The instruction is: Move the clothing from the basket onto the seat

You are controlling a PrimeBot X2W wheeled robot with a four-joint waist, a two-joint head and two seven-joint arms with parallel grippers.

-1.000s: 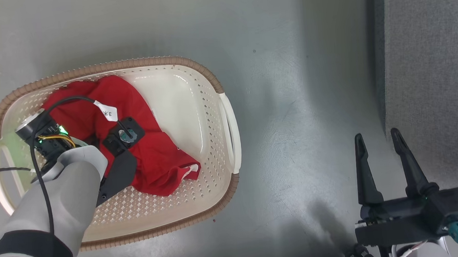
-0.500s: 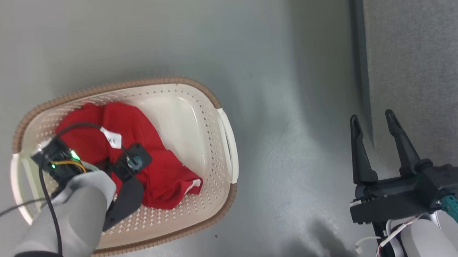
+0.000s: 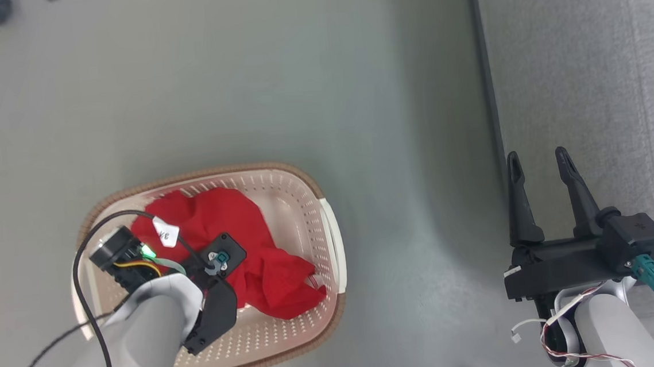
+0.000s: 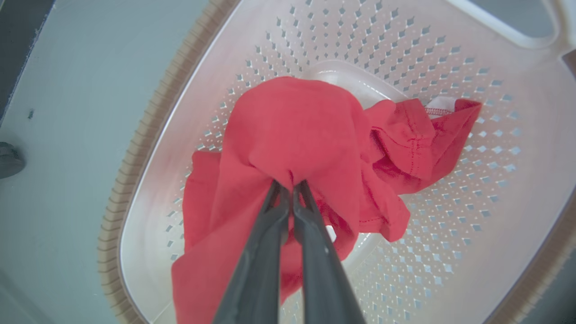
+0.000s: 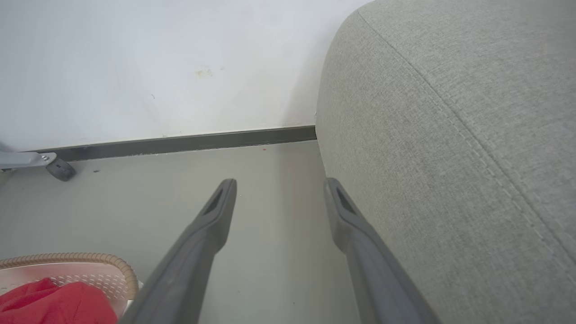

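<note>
The left gripper [image 4: 288, 183], its two long dark fingers pressed together, pinched a bunched fold of the soft bright red fabric clothing [image 4: 297, 121] over the middle of the cream-white perforated plastic basket [image 3: 234, 170] with the brown rim. The rest of the garment draped below the pinch, and one white-trimmed hem lay against the basket's right wall near the handle.

The right gripper [image 3: 537, 156] hovered empty with its fingers spread over the grey floor [image 3: 295, 65]. It was just beside the edge of the large grey-green upholstered seat [image 3: 584, 73], which stood well apart from the basket.

The grip took only a small fold, so the cloth could slip free on the lift. The trailing hem might also catch the rim and drag or tip the light basket, or sweep the floor on the way across.
</note>
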